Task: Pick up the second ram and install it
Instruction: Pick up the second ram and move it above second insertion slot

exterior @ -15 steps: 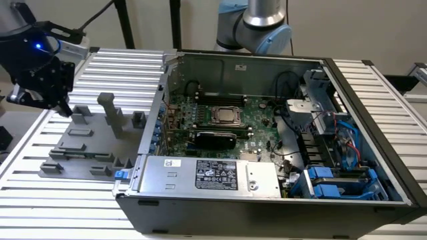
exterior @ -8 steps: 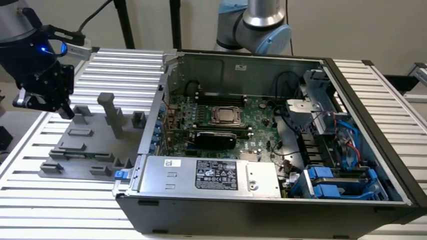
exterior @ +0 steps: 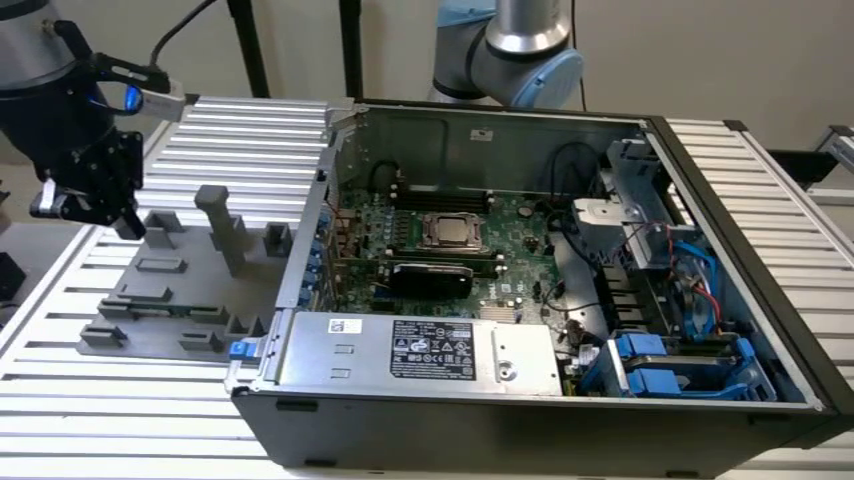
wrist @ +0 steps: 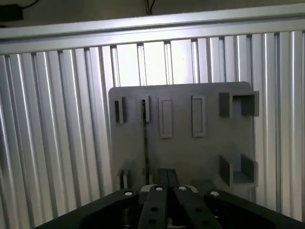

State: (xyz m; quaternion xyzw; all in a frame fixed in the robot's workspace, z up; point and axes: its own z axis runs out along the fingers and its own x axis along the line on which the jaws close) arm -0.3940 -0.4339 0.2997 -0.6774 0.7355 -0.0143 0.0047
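The end effector (exterior: 107, 215) hangs over the grey fixture plate (exterior: 174, 285), with open air above the plate. A tall post (exterior: 222, 228) stands upright on it, and low blocks (exterior: 160, 232) line its edges. The second ram (wrist: 144, 138) stands on edge in its slots, with bare plate on both sides. Just beside the plate rises the wall of the computer case (exterior: 310, 250). Inside, the motherboard (exterior: 514, 225) lies open from above around the processor (exterior: 454, 232). The power supply (exterior: 414, 350) covers the near part. Cables (exterior: 681, 270) crowd the exterior view's right.

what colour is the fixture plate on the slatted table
Plain grey. The fixture plate shows best in the wrist view.
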